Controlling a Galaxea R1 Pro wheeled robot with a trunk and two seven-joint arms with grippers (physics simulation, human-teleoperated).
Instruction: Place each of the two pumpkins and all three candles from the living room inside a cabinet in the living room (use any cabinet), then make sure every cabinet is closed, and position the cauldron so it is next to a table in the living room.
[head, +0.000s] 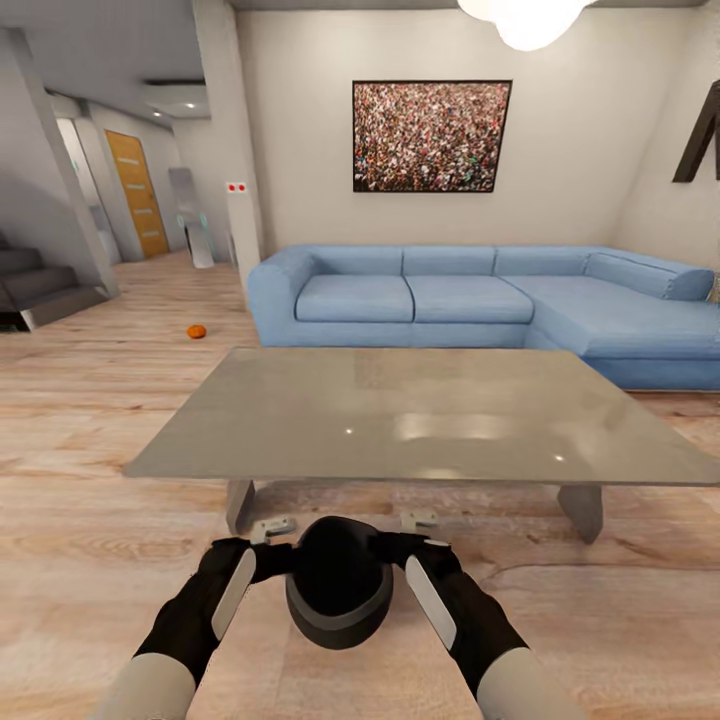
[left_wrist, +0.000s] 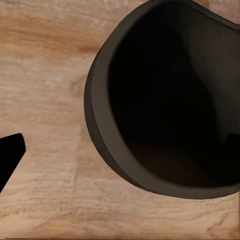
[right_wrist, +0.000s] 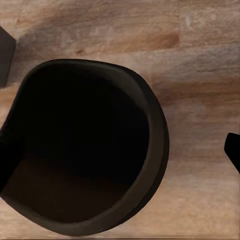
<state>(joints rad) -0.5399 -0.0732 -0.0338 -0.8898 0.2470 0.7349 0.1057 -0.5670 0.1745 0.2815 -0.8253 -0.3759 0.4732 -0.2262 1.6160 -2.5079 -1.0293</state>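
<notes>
The cauldron stands on the floor between both grippers before the table (head: 420, 420); finger state indiscernible

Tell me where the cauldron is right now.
In the head view the cauldron sits low centre, between the left gripper and right gripper, just before the grey table.

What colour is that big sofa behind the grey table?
The L-shaped fabric sofa is light blue all over, plain with no pattern. The head view shows it best.
</notes>
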